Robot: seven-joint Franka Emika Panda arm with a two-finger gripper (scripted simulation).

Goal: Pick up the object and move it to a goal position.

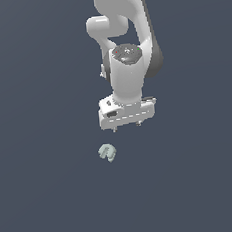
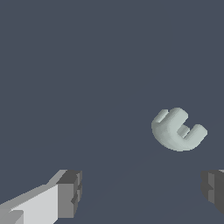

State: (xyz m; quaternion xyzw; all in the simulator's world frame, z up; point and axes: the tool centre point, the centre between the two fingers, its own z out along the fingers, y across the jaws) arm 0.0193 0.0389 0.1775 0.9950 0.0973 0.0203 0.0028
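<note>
The object point(image 1: 107, 152) is a small pale grey-green lumpy piece with short rounded lobes, lying on the dark floor. In the exterior view it sits just below and slightly toward that view's left of my white gripper point(image 1: 126, 126), apart from it. The wrist view shows the object point(image 2: 178, 130) well beyond the fingertips, nearer the far finger than the white one. My gripper point(image 2: 142, 192) stands open, its two dark pads point(image 2: 70, 192) set wide apart with nothing between them.
A plain dark blue-grey floor point(image 1: 45, 195) fills both views. The white arm point(image 1: 126, 41) rises behind the gripper toward the top of the exterior view.
</note>
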